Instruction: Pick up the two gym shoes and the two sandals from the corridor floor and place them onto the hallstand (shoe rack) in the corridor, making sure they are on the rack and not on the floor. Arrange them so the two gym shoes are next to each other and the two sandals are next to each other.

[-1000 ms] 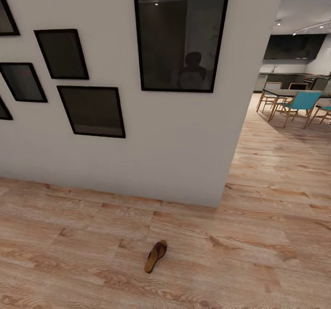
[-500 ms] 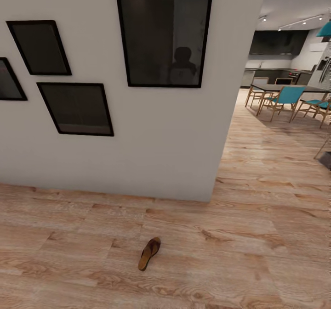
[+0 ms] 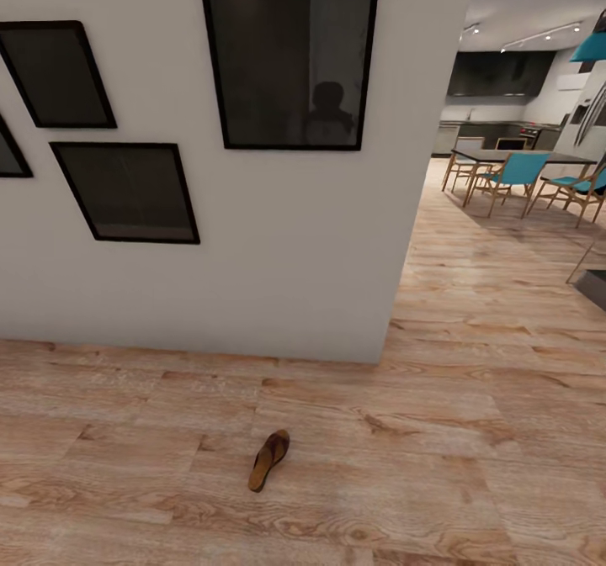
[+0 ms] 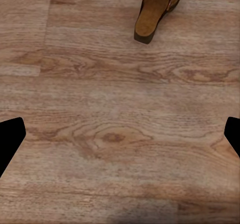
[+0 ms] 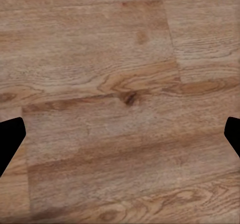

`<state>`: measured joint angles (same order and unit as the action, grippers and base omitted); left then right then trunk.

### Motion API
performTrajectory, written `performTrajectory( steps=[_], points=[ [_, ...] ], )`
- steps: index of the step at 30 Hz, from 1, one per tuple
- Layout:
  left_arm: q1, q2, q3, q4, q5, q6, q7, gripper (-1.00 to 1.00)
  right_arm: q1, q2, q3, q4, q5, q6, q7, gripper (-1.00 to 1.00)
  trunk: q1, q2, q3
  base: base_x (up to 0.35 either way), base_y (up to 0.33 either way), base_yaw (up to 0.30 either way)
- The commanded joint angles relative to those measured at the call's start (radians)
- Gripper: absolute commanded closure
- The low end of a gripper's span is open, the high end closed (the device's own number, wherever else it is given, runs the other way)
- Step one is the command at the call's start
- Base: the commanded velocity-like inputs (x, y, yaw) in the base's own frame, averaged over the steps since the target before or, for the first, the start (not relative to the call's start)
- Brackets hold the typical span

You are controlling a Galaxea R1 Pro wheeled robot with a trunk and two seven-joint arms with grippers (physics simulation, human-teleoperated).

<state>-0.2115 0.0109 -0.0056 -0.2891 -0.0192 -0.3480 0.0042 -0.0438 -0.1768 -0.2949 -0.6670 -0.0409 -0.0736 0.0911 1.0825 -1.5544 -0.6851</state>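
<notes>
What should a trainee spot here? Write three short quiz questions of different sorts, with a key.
1. True or false: the sandal lies on the corridor floor.
2. What hangs on the wall behind the sandal? A dark framed pictures; B a clock; C coats.
3. Fill in: the left pincer is ___ and holds nothing.
Key: 1 true; 2 A; 3 open.

Home: framed pictures (image 3: 286,53), dining chairs (image 3: 512,175).
</notes>
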Motion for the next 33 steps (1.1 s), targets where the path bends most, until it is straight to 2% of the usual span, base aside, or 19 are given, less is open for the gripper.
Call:
performTrajectory(
  steps=[1, 24, 33],
  points=[
    [0.000, 0.000, -0.001, 0.001, -0.002, -0.003, 0.000, -1.00, -0.001, 0.000, -0.004, 0.001, -0.004, -0.003, 0.008, -1.00, 0.004, -0.008, -0.004, 0.000, 0.000, -0.002],
    [-0.003, 0.020, 0.001, -0.003, 0.003, -0.004, 0.002, -1.00, -0.001, 0.000, -0.002, 0.001, -0.002, -0.022, 0.003, -1.00, 0.092, -0.169, -0.076, 0.000, 0.000, 0.000],
    [-0.041, 0.037, -0.002, -0.015, 0.001, 0.011, -0.005, -1.00, -0.009, -0.015, -0.003, -0.051, -0.001, -0.021, 0.001, -1.00, 0.127, -0.232, -0.104, 0.000, 0.000, 0.000]
  ],
)
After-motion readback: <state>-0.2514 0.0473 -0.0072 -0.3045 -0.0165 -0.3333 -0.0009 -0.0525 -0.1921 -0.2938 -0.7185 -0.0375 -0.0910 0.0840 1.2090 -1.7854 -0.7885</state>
